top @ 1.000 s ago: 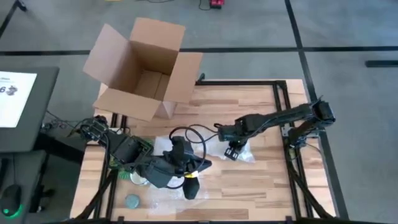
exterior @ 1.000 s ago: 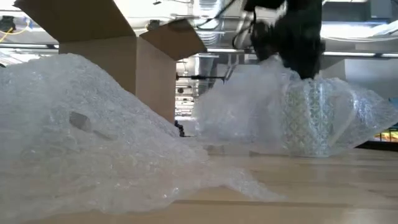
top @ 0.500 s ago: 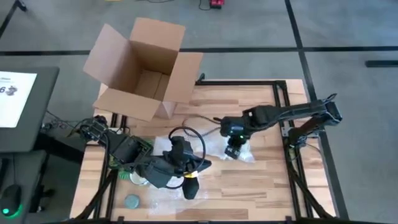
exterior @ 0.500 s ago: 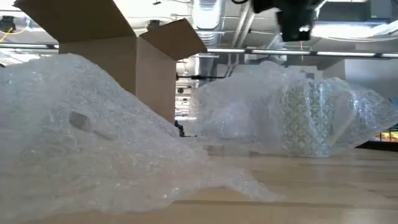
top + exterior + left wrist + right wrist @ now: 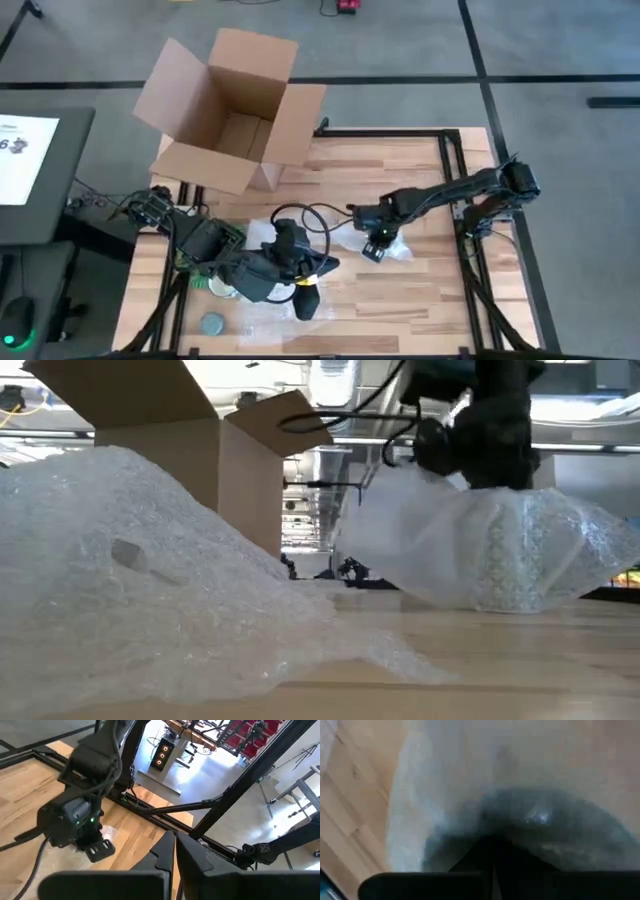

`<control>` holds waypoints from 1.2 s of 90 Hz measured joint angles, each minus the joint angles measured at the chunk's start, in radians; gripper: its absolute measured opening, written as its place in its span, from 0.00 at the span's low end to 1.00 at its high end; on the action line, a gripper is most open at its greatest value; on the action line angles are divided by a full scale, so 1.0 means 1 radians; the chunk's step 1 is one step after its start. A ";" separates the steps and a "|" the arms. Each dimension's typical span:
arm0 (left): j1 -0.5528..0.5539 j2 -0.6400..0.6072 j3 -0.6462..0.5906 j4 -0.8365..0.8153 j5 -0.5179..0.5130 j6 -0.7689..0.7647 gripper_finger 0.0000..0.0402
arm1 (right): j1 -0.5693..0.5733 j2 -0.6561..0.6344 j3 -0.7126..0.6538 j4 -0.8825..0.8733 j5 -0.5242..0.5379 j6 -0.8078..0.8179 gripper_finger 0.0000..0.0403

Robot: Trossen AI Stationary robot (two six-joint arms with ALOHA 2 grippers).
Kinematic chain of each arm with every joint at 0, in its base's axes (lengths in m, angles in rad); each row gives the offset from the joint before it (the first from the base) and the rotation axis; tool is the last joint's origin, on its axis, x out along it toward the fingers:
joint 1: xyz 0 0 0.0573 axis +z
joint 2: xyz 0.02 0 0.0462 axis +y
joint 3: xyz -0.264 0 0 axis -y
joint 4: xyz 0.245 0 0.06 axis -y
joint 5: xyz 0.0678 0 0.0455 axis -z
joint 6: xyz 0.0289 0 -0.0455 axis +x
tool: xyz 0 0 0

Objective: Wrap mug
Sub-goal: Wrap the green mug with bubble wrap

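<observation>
Starting at the far left: finding the cardboard box standing on the table's far left corner with its flaps open, probably set there for taking packed items. Moving on to the left gripper, hovering over the near part of the table with its 2 fingers drawn almost together and nothing between them, seemingly parked there to avoid crowding the other arm. Passing the loose bubble-wrap heap lying close to the low camera, apparently spare. Arriving, right of centre, at the right gripper, reaching down onto the bubble-wrap sheet. Judging its fingers to be pinched on a fold of that sheet: in the low view the film is rising taut to the gripper like a tent, and in the right wrist view the 2 fingers are meeting with no gap. Locating the mug directly beneath, standing upright on the table inside the sheet, showing a pale wall with a faint lattice and, from above, its darker inside through the film. Reading the fold as being drawn across the open top for covering it, and risking tipping the mug if pulled sideways.
</observation>
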 joint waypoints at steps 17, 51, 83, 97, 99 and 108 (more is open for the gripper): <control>0.000 0.000 0.000 -0.001 0.000 0.000 0.00 | -0.009 -0.013 0.012 -0.031 0.003 -0.006 0.00; 0.000 0.000 0.000 0.000 0.000 0.000 0.00 | -0.035 -0.055 0.362 -0.449 -0.056 -0.097 0.00; 0.000 0.000 0.000 0.000 0.000 -0.002 0.00 | -0.064 -0.044 0.363 -0.250 0.057 -0.096 0.00; 0.000 0.000 0.000 0.000 0.000 -0.005 0.00 | -0.059 -0.044 0.218 -0.243 0.058 -0.072 0.00; 0.000 0.000 0.000 0.000 0.000 -0.007 0.00 | -0.056 -0.044 0.193 -0.237 0.058 -0.071 0.00; 0.000 0.000 0.000 0.000 0.000 -0.009 0.00 | -0.038 -0.044 0.087 -0.172 0.052 -0.062 0.00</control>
